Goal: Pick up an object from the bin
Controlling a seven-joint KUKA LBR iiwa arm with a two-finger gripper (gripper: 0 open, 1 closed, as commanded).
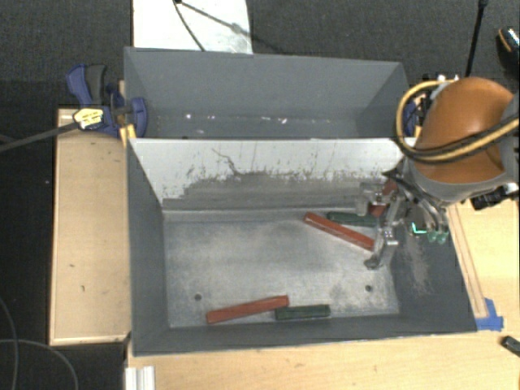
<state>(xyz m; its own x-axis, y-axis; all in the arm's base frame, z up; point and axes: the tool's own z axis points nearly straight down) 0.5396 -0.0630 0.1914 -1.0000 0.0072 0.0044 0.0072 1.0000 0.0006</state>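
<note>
Red stick (340,231): lies slanted at the far right of the bin (268,169) floor, with a green stick (348,216) just behind it.
Jaws: low by that red stick's right end; I cannot tell if they stand wide or narrow.
Front wall: another red stick (247,309) and a dark green one (302,312), almost end to end.
Progress: nothing looks lifted; grasp and raise remain.
</note>
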